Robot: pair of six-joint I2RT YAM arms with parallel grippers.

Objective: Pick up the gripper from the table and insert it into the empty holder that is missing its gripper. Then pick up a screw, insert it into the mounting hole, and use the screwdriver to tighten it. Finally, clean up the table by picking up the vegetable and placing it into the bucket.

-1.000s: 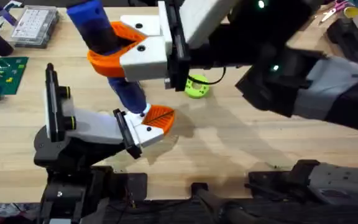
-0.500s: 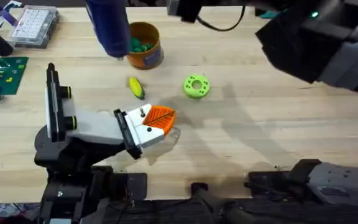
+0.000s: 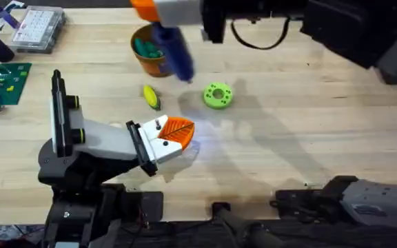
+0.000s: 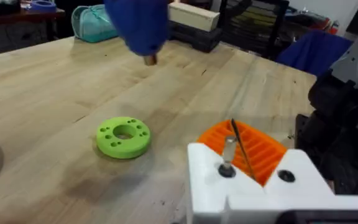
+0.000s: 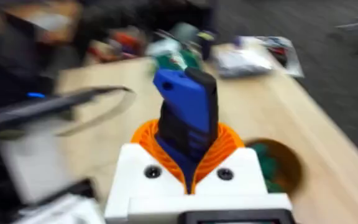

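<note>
**Colour rundown of everything on the bench**

Screwdriver (image 3: 171,48) is blue and black. Both pincers, left (image 3: 173,134) and right (image 5: 190,163), are white with orange ribbed pads. Corn (image 3: 151,97) is yellow with a green end. Bucket (image 3: 148,63) is orange-tan with green bits inside. Ring (image 3: 218,95) is lime green. Tabletop (image 3: 309,124) is pale wood with plank grain.

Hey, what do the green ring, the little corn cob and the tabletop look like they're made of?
The green ring looks like matte moulded or printed plastic: uniform lime colour, crisp round holes. The corn cob seems plastic too, yellow with a green end, though too small to be sure. The table looks like light wood, with plank seams and grain showing.
</note>
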